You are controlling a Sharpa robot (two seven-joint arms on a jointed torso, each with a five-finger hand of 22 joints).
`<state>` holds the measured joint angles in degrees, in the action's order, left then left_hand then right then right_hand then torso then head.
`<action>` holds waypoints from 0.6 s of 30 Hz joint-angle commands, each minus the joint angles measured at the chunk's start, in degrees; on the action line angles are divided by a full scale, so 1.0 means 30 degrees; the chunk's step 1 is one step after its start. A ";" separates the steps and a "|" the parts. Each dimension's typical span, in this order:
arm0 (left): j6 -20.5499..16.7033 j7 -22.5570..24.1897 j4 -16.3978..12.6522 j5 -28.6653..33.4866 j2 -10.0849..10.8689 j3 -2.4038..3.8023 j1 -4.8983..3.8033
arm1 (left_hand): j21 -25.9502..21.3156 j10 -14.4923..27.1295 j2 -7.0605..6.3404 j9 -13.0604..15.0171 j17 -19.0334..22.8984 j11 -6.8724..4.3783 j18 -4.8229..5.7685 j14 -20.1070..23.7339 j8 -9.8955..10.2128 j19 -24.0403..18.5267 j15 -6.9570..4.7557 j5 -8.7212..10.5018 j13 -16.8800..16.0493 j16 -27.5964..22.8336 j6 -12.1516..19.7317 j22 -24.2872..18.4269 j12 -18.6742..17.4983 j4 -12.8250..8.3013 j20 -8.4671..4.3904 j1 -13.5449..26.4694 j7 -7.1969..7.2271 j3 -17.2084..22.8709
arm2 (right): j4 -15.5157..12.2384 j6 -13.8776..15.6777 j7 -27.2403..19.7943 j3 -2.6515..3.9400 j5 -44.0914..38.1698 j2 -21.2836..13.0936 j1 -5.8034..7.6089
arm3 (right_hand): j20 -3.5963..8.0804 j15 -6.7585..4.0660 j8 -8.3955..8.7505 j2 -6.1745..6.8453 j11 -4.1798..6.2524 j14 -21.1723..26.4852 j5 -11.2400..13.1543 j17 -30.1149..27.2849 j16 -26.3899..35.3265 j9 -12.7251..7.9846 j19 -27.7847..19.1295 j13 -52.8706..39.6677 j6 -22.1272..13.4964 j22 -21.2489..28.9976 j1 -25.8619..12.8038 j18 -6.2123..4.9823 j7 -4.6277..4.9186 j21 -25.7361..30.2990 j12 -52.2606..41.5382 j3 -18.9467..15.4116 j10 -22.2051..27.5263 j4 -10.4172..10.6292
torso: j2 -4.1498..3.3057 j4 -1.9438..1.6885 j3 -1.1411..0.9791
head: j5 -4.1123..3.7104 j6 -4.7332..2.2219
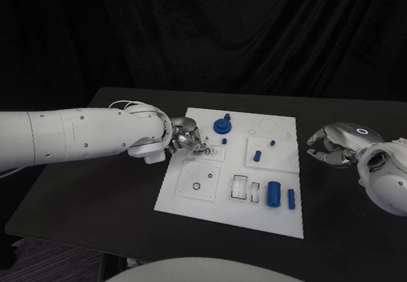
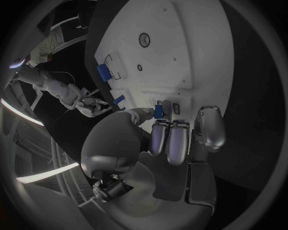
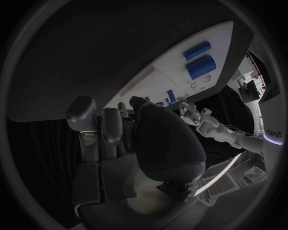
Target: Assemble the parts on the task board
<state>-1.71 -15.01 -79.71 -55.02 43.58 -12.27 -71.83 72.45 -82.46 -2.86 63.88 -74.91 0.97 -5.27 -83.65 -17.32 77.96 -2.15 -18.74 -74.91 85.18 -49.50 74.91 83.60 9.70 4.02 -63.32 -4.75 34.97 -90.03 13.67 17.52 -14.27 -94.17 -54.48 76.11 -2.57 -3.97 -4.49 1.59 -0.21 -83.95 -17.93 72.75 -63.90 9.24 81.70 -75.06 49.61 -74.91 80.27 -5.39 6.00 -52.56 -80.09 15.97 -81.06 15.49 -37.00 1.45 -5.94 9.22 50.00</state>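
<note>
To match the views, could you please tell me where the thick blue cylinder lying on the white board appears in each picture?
Head view: thick blue cylinder, near right part of the white task board.
Left wrist view: the cylinder beside a rectangular slot.
Right wrist view: the cylinder beside a slimmer blue bar.
Shared landmark: the board.

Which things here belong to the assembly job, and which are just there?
Job:
- white board
- blue cylinder and blue bar lying on it
- blue knob at its far end
- small blue piece pinched in the left hand
- right hand, off the board's edge, holding nothing

Just there:
- black table
</note>
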 commanded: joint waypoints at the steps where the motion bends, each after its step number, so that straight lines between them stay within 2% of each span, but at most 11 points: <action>1: 0.2613 0.0555 0.0008 -0.0012 0.0007 0.0046 -0.0508 | 0.0177 -0.0052 -0.0189 0.0144 -0.1236 -0.0105 0.0241 -0.0078 -0.0122 0.0183 -0.0074 0.0507 -0.2945 0.0104 0.0264 0.2188 -0.0062 -0.2340 -0.0011 0.0010 -0.0065 0.2655 | -0.0001 -0.0144 0.0408 0.0012 0.0007 -0.0002 -0.0051 | -0.0015 0.0121 0.0075 0.0131 0.0031 -0.0433 -0.0070 -0.0030 0.0063 -0.0033 -0.0186 -0.0793 -0.0129 -0.1893 0.0114 -0.0357 -0.0013 0.0172 0.0071 0.0114 0.0128 0.0002 | 0.0014 0.0016 -0.0003 | 0.0019 -0.0001; 3: 0.3502 0.0378 0.0109 -0.0012 -0.0039 0.0046 -0.0762 | 0.0328 -0.0099 -0.0282 0.0364 -0.1502 -0.0085 0.0284 -0.0195 -0.0342 0.0263 -0.0053 0.0816 -0.2992 0.0210 0.0361 0.2320 -0.0025 -0.2548 0.0008 -0.0040 -0.0085 0.2978 | 0.0014 -0.0138 0.0414 0.0012 0.0008 0.0024 -0.0051 | -0.0015 0.0121 0.0075 0.0131 0.0031 -0.0433 -0.0070 -0.0030 0.0063 -0.0033 -0.0186 -0.0793 -0.0129 -0.1893 0.0114 -0.0357 -0.0013 0.0172 0.0071 0.0114 0.0128 0.0002 | 0.0012 0.0010 -0.0003 | 0.0004 -0.0001; 6: 0.5514 0.0042 0.0458 -0.0011 -0.0264 0.0046 -0.1284 | 0.0473 -0.0225 -0.0258 0.0583 -0.2012 -0.0047 0.0329 -0.0434 -0.0557 0.0326 -0.0007 0.1256 -0.3110 0.0417 0.0522 0.2463 0.0086 -0.2543 0.0045 0.0029 -0.0119 0.3180 | 0.0043 -0.0116 0.0421 0.0013 0.0008 0.0087 -0.0050 | -0.0015 0.0122 0.0077 0.0131 0.0030 -0.0426 -0.0069 -0.0053 0.0097 -0.0035 -0.0192 -0.0783 -0.0134 -0.1885 0.0112 -0.0361 -0.0010 0.0202 0.0081 0.0116 0.0136 0.0004 | 0.0030 0.0020 -0.0016 | 0.0010 -0.0001; 8: 0.6710 -0.0191 0.0739 -0.0010 -0.0469 0.0046 -0.1584 | 0.0541 -0.0398 -0.0039 0.0707 -0.2548 0.0011 0.0355 -0.0687 -0.0630 0.0329 0.0063 0.1491 -0.3290 0.0633 0.0802 0.2562 0.0258 -0.2371 0.0095 0.0085 -0.0205 0.3212 | 0.0065 -0.0097 0.0426 0.0013 0.0009 0.0140 -0.0050 | -0.0015 0.0122 0.0077 0.0131 0.0030 -0.0426 -0.0069 -0.0053 0.0097 -0.0035 -0.0192 -0.0783 -0.0134 -0.1885 0.0112 -0.0361 -0.0010 0.0202 0.0081 0.0116 0.0136 0.0004 | 0.0033 0.0042 -0.0028 | -0.0002 -0.0001; 9: 0.7093 -0.0240 0.0848 -0.0010 -0.0548 0.0046 -0.1673 | 0.0650 -0.0586 0.0189 0.0763 -0.3175 0.0043 0.0384 -0.1025 -0.0632 0.0381 0.0109 0.1234 -0.3474 0.0890 0.1030 0.2652 0.0445 -0.2247 0.0123 0.0068 -0.0279 0.3231 | 0.0073 -0.0094 0.0428 0.0013 0.0009 0.0158 -0.0049 | -0.0015 0.0122 0.0076 0.0131 0.0029 -0.0430 -0.0069 -0.0037 0.0074 -0.0035 -0.0193 -0.0809 -0.0133 -0.1884 0.0109 -0.0361 -0.0006 0.0207 0.0060 0.0118 0.0117 0.0006 | 0.0038 0.0049 -0.0028 | -0.0014 -0.0001; 11: 0.8000 -0.0258 0.1160 -0.0010 -0.0767 0.0047 -0.1850 | 0.1085 -0.0611 0.0505 0.0900 -0.4829 0.0086 0.0484 -0.1992 -0.0664 0.0639 0.0178 0.1239 -0.3569 0.1535 0.1542 0.2934 0.0514 -0.2103 0.0166 -0.0034 -0.0408 0.3434 | 0.0090 -0.0094 0.0437 0.0013 0.0009 0.0186 -0.0048 | -0.0016 0.0124 0.0067 0.0125 0.0025 -0.0427 -0.0069 -0.0044 0.0084 -0.0032 -0.0187 -0.0813 -0.0116 -0.1888 0.0103 -0.0357 0.0005 0.0188 0.0057 0.0122 0.0114 0.0012 | 0.0032 0.0038 -0.0031 | -0.0084 -0.0001; 13: 0.8743 -0.0255 0.1513 -0.0010 -0.1018 0.0047 -0.1964 | 0.1364 -0.0759 0.0326 0.1024 -0.5030 0.0107 0.0551 -0.2116 -0.0786 0.0798 0.0160 0.1211 -0.3727 0.1608 0.1725 0.3121 0.0665 -0.2480 0.0202 -0.0300 -0.0448 0.3740 | 0.0107 -0.0098 0.0444 0.0013 0.0010 0.0195 -0.0048 | -0.0016 0.0124 0.0067 0.0125 0.0025 -0.0427 -0.0069 -0.0044 0.0084 -0.0032 -0.0187 -0.0813 -0.0116 -0.1888 0.0103 -0.0357 0.0005 0.0188 0.0057 0.0122 0.0114 0.0012 | 0.0029 0.0017 -0.0032 | -0.0144 -0.0001; 14: 0.9054 -0.0259 0.1692 -0.0010 -0.1145 0.0048 -0.2002 | 0.1592 -0.0765 0.0076 0.1098 -0.5030 0.0147 0.0605 -0.2116 -0.0887 0.0933 0.0155 0.1255 -0.3759 0.1608 0.1766 0.3264 0.0681 -0.2883 0.0217 -0.0397 -0.0496 0.4042 | 0.0118 -0.0100 0.0447 0.0013 0.0017 0.0201 -0.0048 | -0.0016 0.0124 0.0067 0.0125 0.0025 -0.0427 -0.0069 -0.0044 0.0084 -0.0032 -0.0187 -0.0813 -0.0116 -0.1888 0.0103 -0.0357 0.0005 0.0188 0.0057 0.0122 0.0114 0.0012 | 0.0029 0.0005 -0.0029 | -0.0167 -0.0001; 15: 0.9215 -0.0263 0.1788 -0.0005 -0.1211 0.0048 -0.2019 | 0.1592 -0.0765 0.0076 0.1098 -0.5030 0.0147 0.0605 -0.2116 -0.0887 0.0933 0.0155 0.1255 -0.3759 0.1608 0.1766 0.3264 0.0681 -0.2883 0.0217 -0.0397 -0.0496 0.4042 | 0.0125 -0.0101 0.0447 0.0013 0.0023 0.0205 -0.0047 | -0.0016 0.0124 0.0067 0.0125 0.0025 -0.0427 -0.0069 -0.0044 0.0084 -0.0032 -0.0187 -0.0813 -0.0116 -0.1888 0.0103 -0.0357 0.0005 0.0188 0.0057 0.0122 0.0114 0.0012 | 0.0035 0.0005 -0.0035 | -0.0174 -0.0001; 16: 0.9601 -0.0322 0.2039 0.0103 -0.1385 0.0048 -0.2054 | 0.1766 -0.0774 -0.0114 0.1162 -0.5030 0.0195 0.0642 -0.2116 -0.1011 0.1027 0.0212 0.1273 -0.3779 0.1608 0.1750 0.3394 0.0683 -0.3106 0.0252 -0.0196 -0.0517 0.4355 | 0.0146 -0.0102 0.0444 0.0013 0.0037 0.0221 -0.0047 | -0.0016 0.0124 0.0067 0.0125 0.0025 -0.0427 -0.0069 -0.0044 0.0084 -0.0032 -0.0187 -0.0813 -0.0116 -0.1888 0.0103 -0.0357 0.0005 0.0188 0.0057 0.0122 0.0114 0.0012 | 0.0025 0.0013 -0.0030 | -0.0178 -0.0001; 18: 1.0235 -0.0558 0.2523 0.0585 -0.1713 0.0048 -0.2102 | 0.1844 -0.0721 -0.0403 0.1270 -0.5030 0.0221 0.0655 -0.2116 -0.1166 0.1047 0.0260 -0.0307 -0.3759 0.1608 0.1640 0.3484 0.0632 -0.3425 0.0285 0.0195 -0.0546 0.4428 | 0.0190 -0.0094 0.0431 0.0013 0.0079 0.0261 -0.0047 | -0.0016 0.0127 0.0049 0.0123 0.0016 -0.0428 -0.0066 -0.0041 0.0077 -0.0026 -0.0189 -0.0829 -0.0084 -0.1881 0.0094 -0.0359 0.0020 0.0211 0.0045 0.0128 0.0102 0.0019 | 0.0030 0.0028 -0.0048 | -0.0179 -0.0001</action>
<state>21.71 -15.88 -72.71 -54.98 38.84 -12.17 -77.93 77.78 -83.88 -3.26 67.51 -74.91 1.38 -4.33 -84.06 -20.64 80.72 -1.74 -18.39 -74.91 89.85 -44.50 74.91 85.40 8.62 4.93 -63.21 -6.26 39.56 -89.54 13.60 17.80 -14.26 -93.96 -53.76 76.10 -2.78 -3.97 -4.49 1.59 -0.21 -83.95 -17.93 72.64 -63.90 9.20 81.49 -75.10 49.61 -74.91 80.28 -5.39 6.00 -52.24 -80.07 15.97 -81.06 15.49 -36.91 1.53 -6.03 8.74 50.00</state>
